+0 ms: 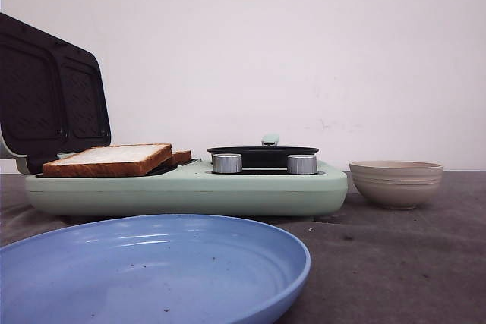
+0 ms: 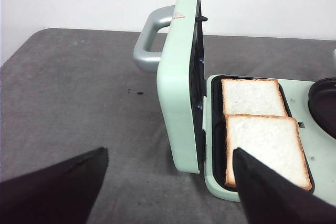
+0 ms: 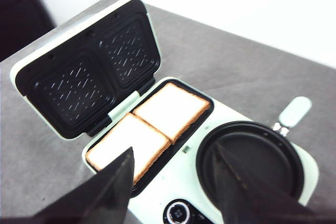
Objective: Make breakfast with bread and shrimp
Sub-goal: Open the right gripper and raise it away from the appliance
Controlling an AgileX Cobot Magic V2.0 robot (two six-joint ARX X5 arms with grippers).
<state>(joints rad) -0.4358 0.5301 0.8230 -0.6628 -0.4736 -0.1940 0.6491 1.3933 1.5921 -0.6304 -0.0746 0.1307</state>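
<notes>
Two slices of bread (image 1: 110, 158) lie side by side in the lower plate of the pale green sandwich maker (image 1: 190, 187), whose lid (image 1: 49, 96) stands open. They also show in the left wrist view (image 2: 265, 140) and in the right wrist view (image 3: 170, 109). My left gripper (image 2: 170, 153) is open and empty, above the maker's lid edge. My right gripper (image 3: 173, 153) is open and empty, above the maker between the bread and the black pan (image 3: 252, 158). No shrimp shows in any view. Neither gripper shows in the front view.
A blue plate (image 1: 152, 267) sits at the table's front. A beige bowl (image 1: 396, 183) stands to the right of the maker. Two metal knobs (image 1: 227, 162) are on the maker's front. The pan's green handle (image 3: 294, 111) points away.
</notes>
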